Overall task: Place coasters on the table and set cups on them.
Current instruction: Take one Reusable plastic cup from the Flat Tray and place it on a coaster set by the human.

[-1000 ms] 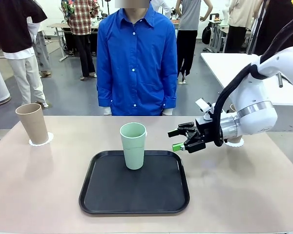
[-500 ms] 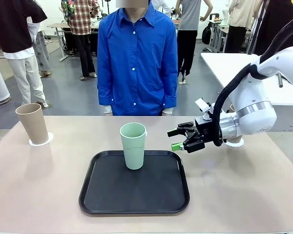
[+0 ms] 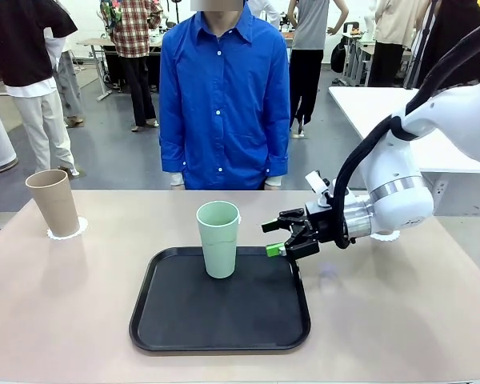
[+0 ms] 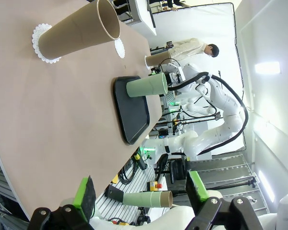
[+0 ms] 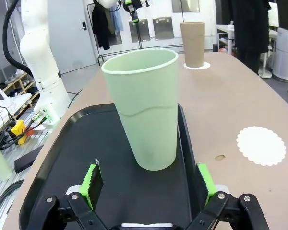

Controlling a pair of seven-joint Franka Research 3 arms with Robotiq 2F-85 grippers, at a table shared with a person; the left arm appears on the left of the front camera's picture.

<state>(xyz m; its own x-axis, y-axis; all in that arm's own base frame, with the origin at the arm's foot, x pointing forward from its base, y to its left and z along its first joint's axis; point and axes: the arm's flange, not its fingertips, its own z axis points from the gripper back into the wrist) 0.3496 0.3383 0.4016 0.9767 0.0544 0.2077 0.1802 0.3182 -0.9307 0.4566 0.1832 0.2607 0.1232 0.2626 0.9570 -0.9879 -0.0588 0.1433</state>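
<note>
Right now my right gripper (image 3: 270,238) hangs with its jaws spread wide and nothing in them, near the right side of the mint green cup (image 3: 218,238), which stands upright on the black tray (image 3: 224,347); from my right wrist the cup is ahead of the jaws and touches neither. A tan cup (image 3: 54,202) stands on a coaster (image 3: 76,230) at the table's (image 3: 400,320) far left, a second coaster (image 5: 260,145) lies bare beside the tray, and my left gripper (image 4: 140,187) is spread too, holding nothing.
</note>
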